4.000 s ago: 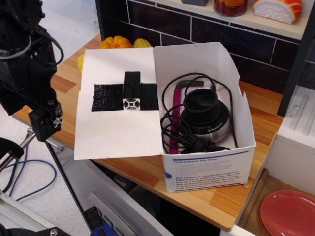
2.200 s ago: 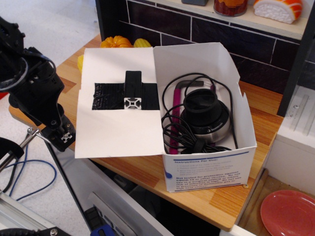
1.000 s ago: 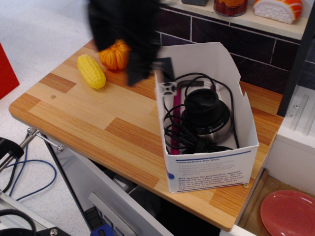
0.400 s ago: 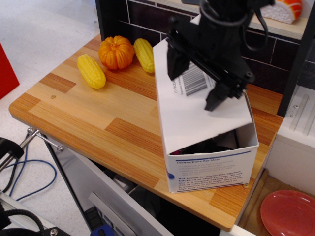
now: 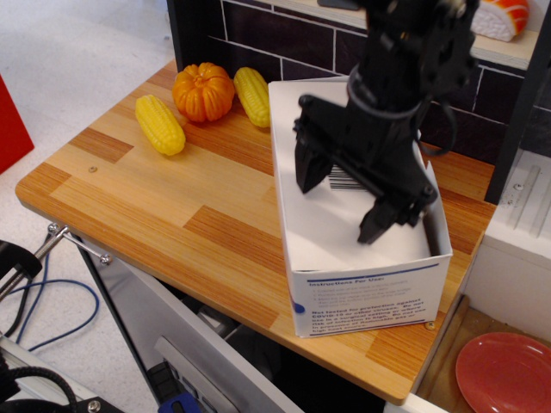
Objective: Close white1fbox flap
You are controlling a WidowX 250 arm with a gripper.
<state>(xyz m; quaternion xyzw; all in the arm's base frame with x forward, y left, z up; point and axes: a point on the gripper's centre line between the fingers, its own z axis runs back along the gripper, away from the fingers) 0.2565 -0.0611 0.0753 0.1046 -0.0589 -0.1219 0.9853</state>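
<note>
Over the last second the flap (image 5: 331, 219) has swung from upright down onto the white1fbox (image 5: 370, 288), at 4 o'clock on the surface (image 5: 172, 206). The gripper (image 5: 340, 202), prongs spread and holding nothing, presses it nearly flat, so closure looks almost complete.

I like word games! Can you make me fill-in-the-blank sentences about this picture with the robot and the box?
1. The flap lies down on top of the white ____.
2. Next to the pumpkin are two yellow ____.
3. The gripper above the flap is colored ____.
4. The plate in the bottom corner is colored ____.

Missing words: box; corn cobs; black; red
</note>
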